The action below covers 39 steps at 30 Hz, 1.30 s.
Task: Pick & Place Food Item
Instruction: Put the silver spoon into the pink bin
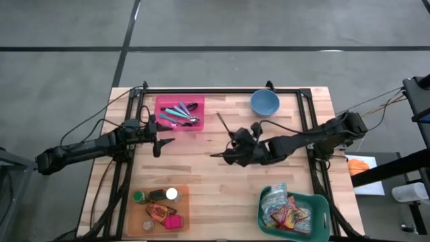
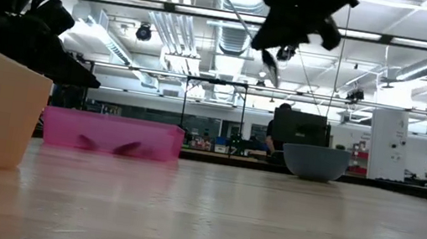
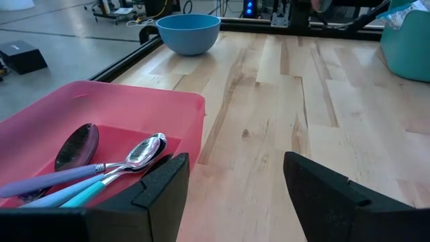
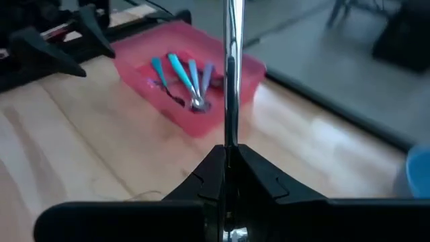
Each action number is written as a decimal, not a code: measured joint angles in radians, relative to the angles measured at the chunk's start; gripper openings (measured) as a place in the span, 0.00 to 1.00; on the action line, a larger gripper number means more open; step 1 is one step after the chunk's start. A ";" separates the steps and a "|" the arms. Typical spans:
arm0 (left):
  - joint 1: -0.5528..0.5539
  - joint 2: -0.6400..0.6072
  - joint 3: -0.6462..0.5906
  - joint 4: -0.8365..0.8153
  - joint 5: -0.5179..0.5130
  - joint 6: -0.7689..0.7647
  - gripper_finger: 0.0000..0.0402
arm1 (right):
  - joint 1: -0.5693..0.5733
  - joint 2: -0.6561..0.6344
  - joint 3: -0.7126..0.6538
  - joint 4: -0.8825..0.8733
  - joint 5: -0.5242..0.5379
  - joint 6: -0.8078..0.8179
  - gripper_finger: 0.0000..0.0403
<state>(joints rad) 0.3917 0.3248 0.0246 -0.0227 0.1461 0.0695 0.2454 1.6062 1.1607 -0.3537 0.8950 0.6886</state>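
My right gripper (image 1: 233,144) hangs above the middle of the table, shut on a thin metal utensil (image 4: 233,67). The low view shows that gripper (image 2: 296,17) high over the tabletop. Food packets (image 1: 287,214) lie in a green bin (image 1: 319,205) at the near right. Bottles and packets (image 1: 160,205) sit in an orange tray (image 1: 183,195) at the near left. My left gripper (image 1: 161,142) waits open beside a pink bin (image 1: 179,104) of spoons, touching nothing. My right gripper pinches the utensil's shaft (image 4: 230,138) between its two shut fingers. The shaft lies across the fingertips, at a steep angle to them. In the high view the free end (image 1: 218,118) points toward the table's far left. The utensil is lifted clear of the table.
A blue bowl (image 1: 265,102) stands at the far edge, right of the pink bin. The pink bin (image 3: 101,128) holds several spoons with coloured handles (image 3: 80,176). Bare wood (image 1: 222,195) lies between the orange tray and the green bin.
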 joint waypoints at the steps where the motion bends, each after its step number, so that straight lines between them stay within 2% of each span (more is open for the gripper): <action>1: 0.000 0.000 0.000 0.000 0.000 0.000 0.61 | -0.008 0.000 -0.011 0.051 0.000 -0.068 0.06; 5: 0.000 0.000 0.000 0.000 0.000 0.000 0.61 | -0.056 0.000 -0.087 0.332 -0.023 -0.248 0.06; 10: 0.000 0.000 0.000 0.000 0.000 0.000 0.61 | -0.133 0.000 -0.226 0.775 -0.179 -0.480 0.06; 15: 0.000 0.000 0.000 0.000 0.000 0.000 0.61 | -0.236 0.024 -0.331 1.076 -0.418 -0.527 0.06; 20: 0.000 0.000 0.000 0.000 0.000 0.000 0.61 | -0.303 0.127 -0.358 1.279 -0.509 -0.635 0.06; 28: 0.000 0.000 0.000 0.000 0.000 0.000 0.61 | -0.342 0.385 -0.204 1.515 -0.504 -0.752 0.06; 36: 0.000 0.000 0.000 0.000 0.000 0.000 0.61 | -0.392 0.592 0.051 1.502 -0.553 -0.778 0.06; 39: 0.000 0.000 0.000 0.000 0.000 0.000 0.61 | -0.410 0.644 0.138 1.432 -0.579 -0.775 0.06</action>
<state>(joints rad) 0.3919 0.3248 0.0246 -0.0227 0.1463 0.0695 -0.1650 2.2499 1.2983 1.0782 0.3164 -0.0860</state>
